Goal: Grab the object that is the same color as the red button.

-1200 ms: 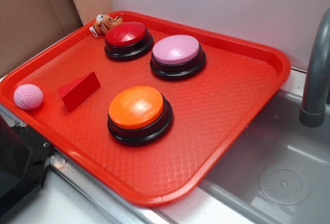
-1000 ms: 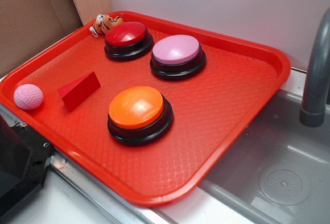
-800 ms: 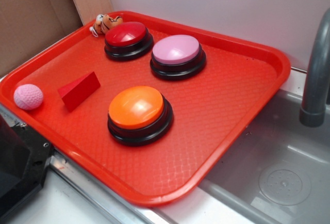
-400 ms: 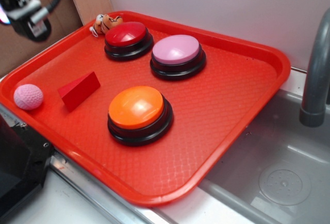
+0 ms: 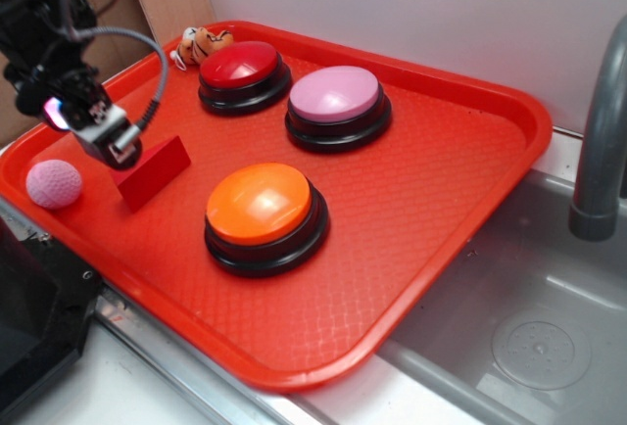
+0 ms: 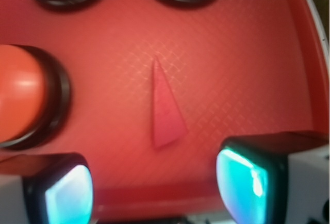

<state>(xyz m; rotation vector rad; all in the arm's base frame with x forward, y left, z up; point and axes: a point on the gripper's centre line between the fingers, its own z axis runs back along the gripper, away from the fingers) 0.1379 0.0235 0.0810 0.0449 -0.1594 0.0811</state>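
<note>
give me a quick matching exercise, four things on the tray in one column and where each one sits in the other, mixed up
Things
1. red wedge block
2. pink dimpled ball
3. tiger toy
4. orange button

Places
a. far corner of the red tray, beside the red button
b. on the tray's left rim
c. nearest the camera among the buttons
d. just below the open gripper

Pairs: 1-d, 2-b, 3-a, 4-c
</note>
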